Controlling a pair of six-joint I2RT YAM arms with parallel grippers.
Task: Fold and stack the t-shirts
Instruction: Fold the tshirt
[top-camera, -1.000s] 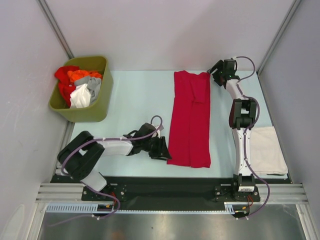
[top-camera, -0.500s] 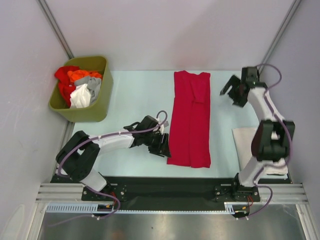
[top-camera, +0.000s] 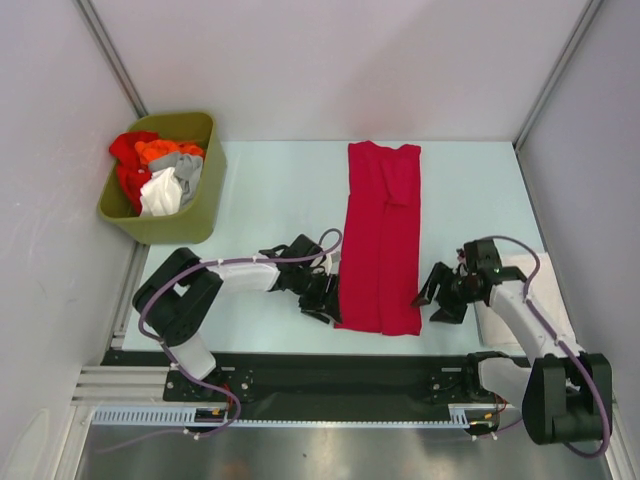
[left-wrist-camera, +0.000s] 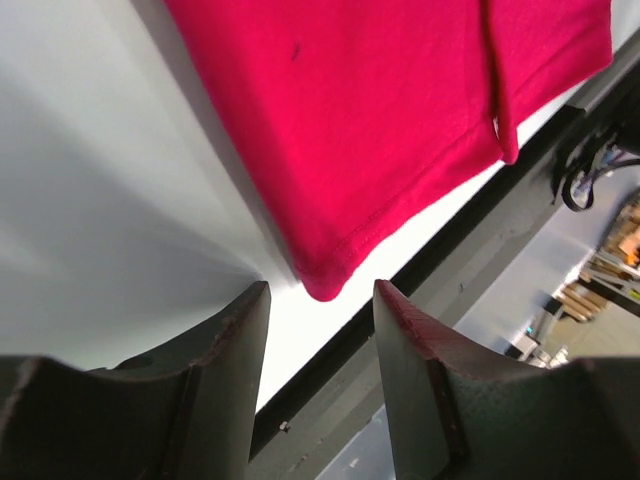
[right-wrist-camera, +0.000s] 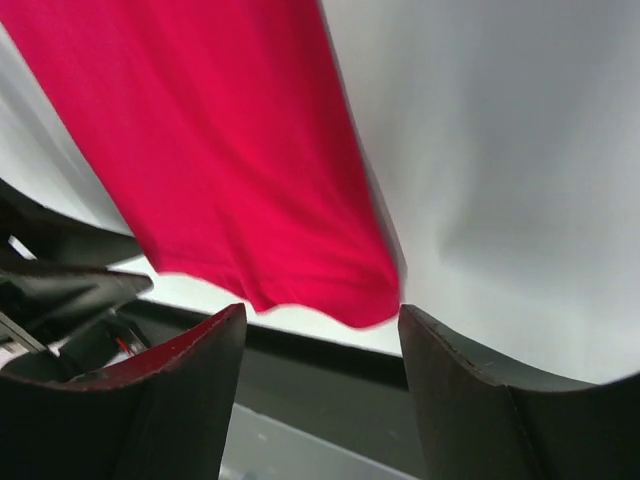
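Note:
A crimson-red t-shirt (top-camera: 380, 240) lies folded into a long strip down the middle of the table. My left gripper (top-camera: 325, 297) is open beside its near left corner (left-wrist-camera: 325, 285), which lies just beyond my fingertips without touching them. My right gripper (top-camera: 437, 298) is open beside its near right corner (right-wrist-camera: 375, 300), also apart from it. A folded off-white t-shirt (top-camera: 540, 300) lies at the near right, partly under my right arm. Red, orange, grey and white t-shirts (top-camera: 157, 170) are heaped in the bin.
The olive-green bin (top-camera: 185, 225) stands at the far left of the table. The table's black front edge (top-camera: 380, 345) runs just below the red shirt's hem. Walls close in the left, back and right sides.
My right arm swung from the shirt's far right corner down to its near right corner. My left gripper stayed beside the near left corner. The shirt has not moved.

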